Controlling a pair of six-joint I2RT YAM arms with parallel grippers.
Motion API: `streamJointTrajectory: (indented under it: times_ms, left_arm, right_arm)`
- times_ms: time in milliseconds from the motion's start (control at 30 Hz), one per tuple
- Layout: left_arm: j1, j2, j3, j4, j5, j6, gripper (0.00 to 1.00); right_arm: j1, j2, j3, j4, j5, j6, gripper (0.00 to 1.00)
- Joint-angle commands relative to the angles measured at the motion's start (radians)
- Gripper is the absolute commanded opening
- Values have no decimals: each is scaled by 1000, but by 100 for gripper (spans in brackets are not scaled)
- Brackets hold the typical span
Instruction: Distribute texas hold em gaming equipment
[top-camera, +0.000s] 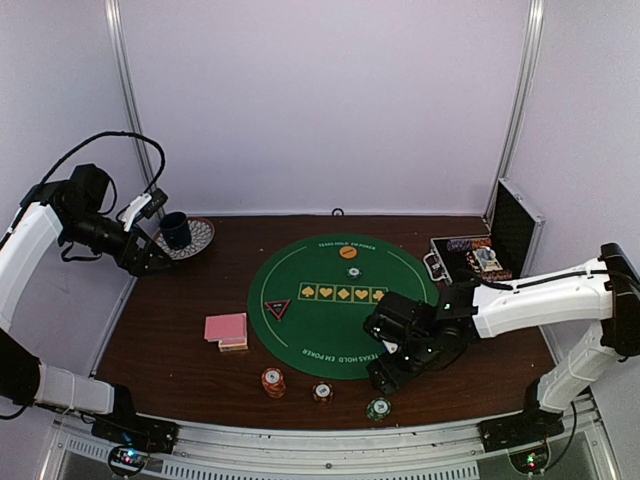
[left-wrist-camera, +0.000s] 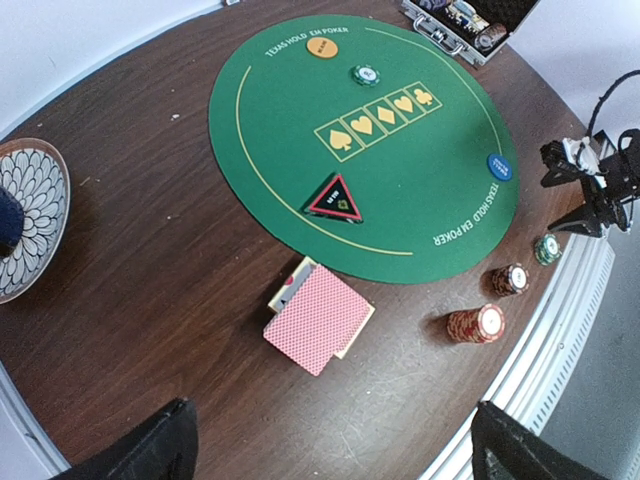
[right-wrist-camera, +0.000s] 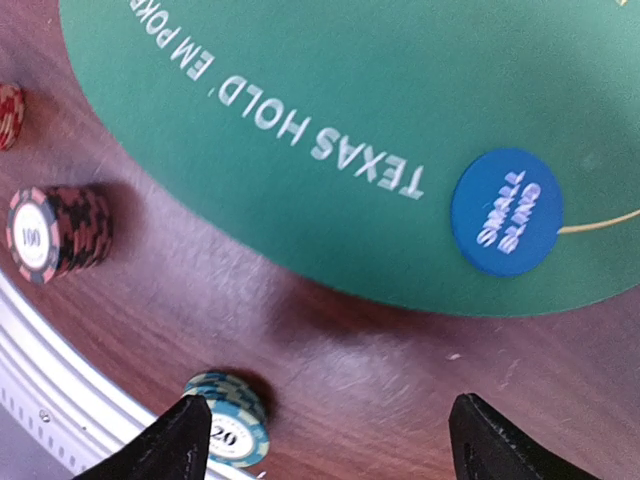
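Low, right gripper (right-wrist-camera: 330, 445) gapes near green chips (right-wrist-camera: 232, 430) — left gripper (left-wrist-camera: 335, 455) aloft.

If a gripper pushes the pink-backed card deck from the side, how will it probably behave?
The card deck would probably shear and fan out, since its top cards already sit offset from the lower ones. Lying flat on the wooden table, it likely offers little edge to pinch.
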Motion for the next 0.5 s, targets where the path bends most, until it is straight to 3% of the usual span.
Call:
streamJointTrajectory:
  times_ms: [0, 467]
  left_arm:
    - [-5, 4, 34, 22, 19, -12, 98]
    - [-6, -1, 31, 22, 10, -9, 98]
  right_arm:
    - [33, -54, -41, 83, -58, 91, 84]
    - [102, 18, -54, 84, -86, 75, 77]
